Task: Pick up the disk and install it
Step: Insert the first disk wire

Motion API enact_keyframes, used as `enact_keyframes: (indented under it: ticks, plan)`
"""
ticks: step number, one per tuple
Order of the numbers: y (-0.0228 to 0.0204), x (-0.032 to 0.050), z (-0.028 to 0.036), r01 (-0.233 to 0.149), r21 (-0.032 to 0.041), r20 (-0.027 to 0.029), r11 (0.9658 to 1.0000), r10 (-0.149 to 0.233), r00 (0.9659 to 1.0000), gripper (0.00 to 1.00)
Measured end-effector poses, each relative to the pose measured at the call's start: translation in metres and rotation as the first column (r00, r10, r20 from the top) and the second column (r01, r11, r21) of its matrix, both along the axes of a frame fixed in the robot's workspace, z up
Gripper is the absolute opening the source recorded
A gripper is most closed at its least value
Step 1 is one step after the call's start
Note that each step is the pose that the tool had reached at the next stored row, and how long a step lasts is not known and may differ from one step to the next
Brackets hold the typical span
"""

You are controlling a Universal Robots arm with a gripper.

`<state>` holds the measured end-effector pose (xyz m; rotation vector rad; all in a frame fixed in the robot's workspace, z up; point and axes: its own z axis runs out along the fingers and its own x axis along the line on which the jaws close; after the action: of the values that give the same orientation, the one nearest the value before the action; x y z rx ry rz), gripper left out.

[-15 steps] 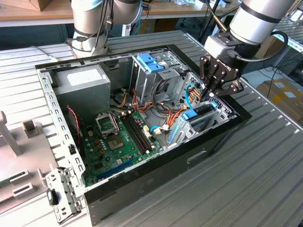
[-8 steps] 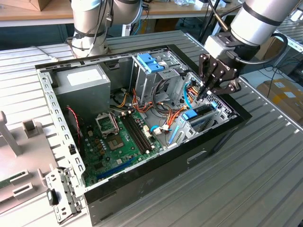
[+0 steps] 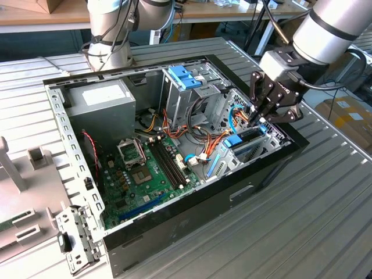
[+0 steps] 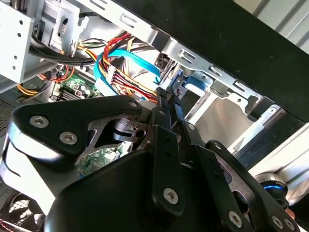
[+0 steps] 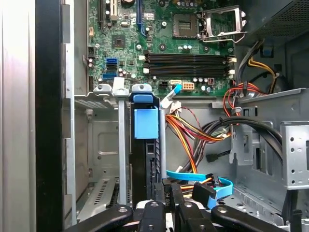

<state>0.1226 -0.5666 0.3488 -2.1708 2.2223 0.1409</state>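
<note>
Exterior view: we see the gripper lowered into the open computer case, right above the disk standing in its bay. Its fingers are nearly closed, apparently gripping something thin.

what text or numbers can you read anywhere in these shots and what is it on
No text can be read.
white sticker on the grey box: print too small.
circuit board: markings too small.
cardboard box: labels blurred.
blue tab of the disk: no print shows.
</note>
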Motion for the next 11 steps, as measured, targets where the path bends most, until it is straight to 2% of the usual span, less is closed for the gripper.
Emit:
enact_keyframes:
  ticks: [4, 8, 11]
  plan:
    - [-0.0023, -0.0004, -0.0007, 0.000, 0.0000, 0.0000, 1.0000, 0.000, 1.0000, 0.17]
    - [-0.0070, -0.0011, -0.0012, 0.000, -0.0001, 0.0000, 1.0000, 0.000, 1.0000, 0.17]
    - [-0.0078, -0.0021, -0.0017, 0.000, -0.0001, 0.0000, 1.0000, 0.000, 1.0000, 0.17]
